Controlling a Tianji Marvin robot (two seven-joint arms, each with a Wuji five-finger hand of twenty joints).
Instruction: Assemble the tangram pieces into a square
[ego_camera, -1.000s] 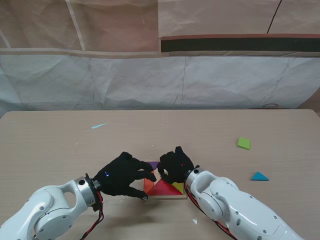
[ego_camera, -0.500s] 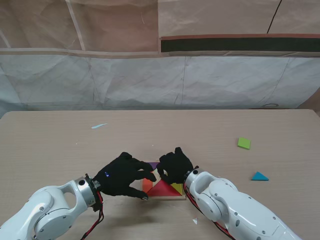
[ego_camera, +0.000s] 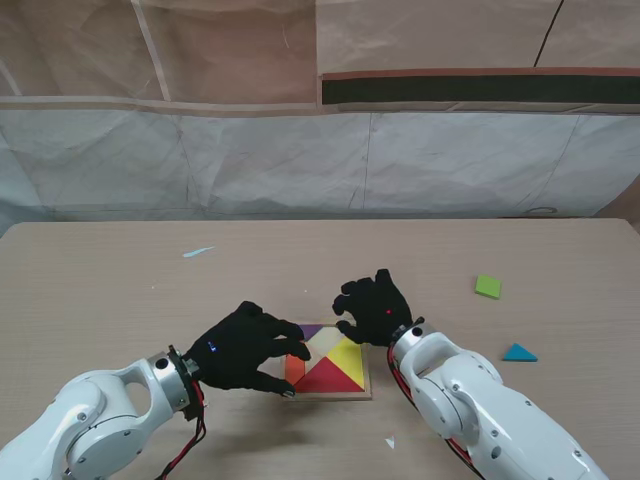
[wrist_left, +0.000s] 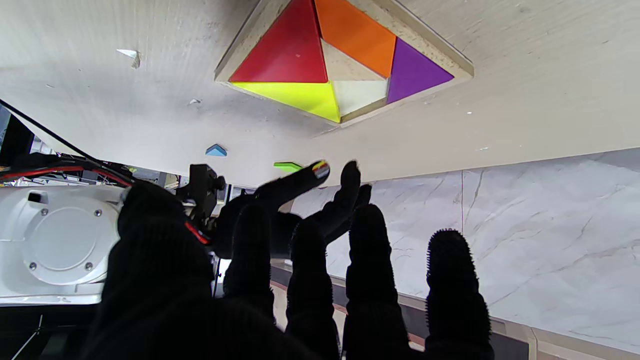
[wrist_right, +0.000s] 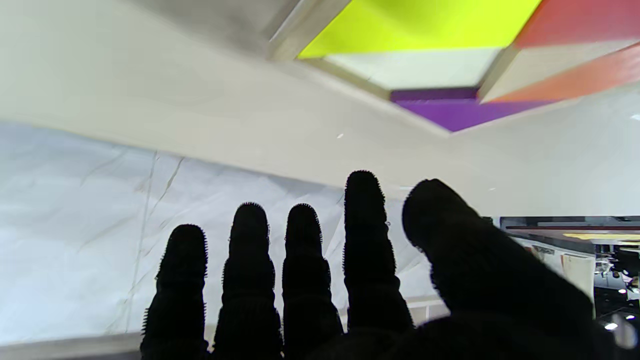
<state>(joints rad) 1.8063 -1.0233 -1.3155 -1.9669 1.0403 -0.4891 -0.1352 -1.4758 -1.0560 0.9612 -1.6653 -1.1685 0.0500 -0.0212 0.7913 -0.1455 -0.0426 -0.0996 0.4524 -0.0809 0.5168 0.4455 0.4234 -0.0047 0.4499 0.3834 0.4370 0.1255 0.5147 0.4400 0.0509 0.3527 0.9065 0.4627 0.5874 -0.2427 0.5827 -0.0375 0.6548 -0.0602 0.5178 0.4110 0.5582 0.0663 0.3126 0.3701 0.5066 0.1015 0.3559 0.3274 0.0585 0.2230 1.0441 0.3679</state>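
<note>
Camera positions: one stand view, two wrist views.

The table (ego_camera: 120, 290) is seen from above and behind the arms by the stand camera. The wrist views are taken close, along the black fingers (wrist_left: 367, 250), inverted (table overhead). The tangram tray (ego_camera: 364, 375) is shared by all three; the right hand (wrist_left: 300, 200) appears in the left wrist view.

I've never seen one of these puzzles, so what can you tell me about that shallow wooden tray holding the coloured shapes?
The shallow square wooden tray lies flat on the table, near me. A pale raised rim frames five flat pieces: red triangle, yellow triangle, orange piece, purple triangle and plain wood-coloured triangle. A bare pale gap remains in its middle. The black-gloved left hand covers its left edge; it isn't touching the tray.
</note>
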